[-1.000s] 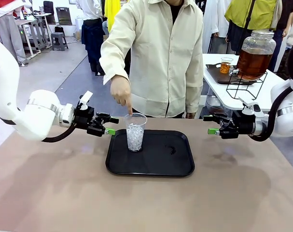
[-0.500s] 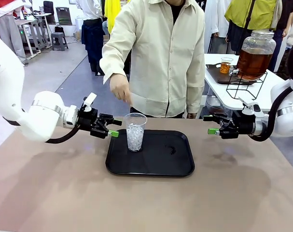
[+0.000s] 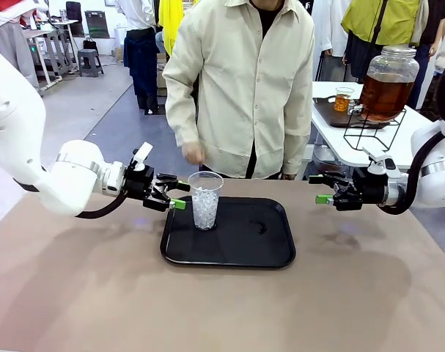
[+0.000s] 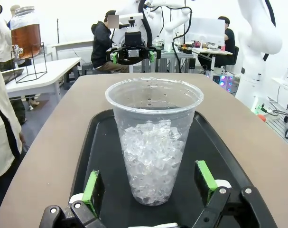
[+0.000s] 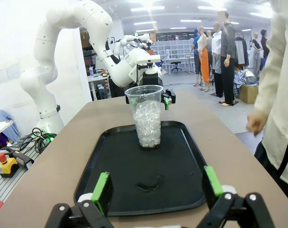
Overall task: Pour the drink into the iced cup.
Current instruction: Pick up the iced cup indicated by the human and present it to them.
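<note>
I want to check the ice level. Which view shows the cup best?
Left wrist view: the iced cup is close and central, its ice plain through the wall. Front view shows it small on the tray; right wrist view, farther off.

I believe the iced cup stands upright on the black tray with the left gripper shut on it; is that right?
Not quite. The iced cup stands upright on the black tray, but the left gripper is open, its pads still just short of the cup, as the left wrist view shows.
</note>
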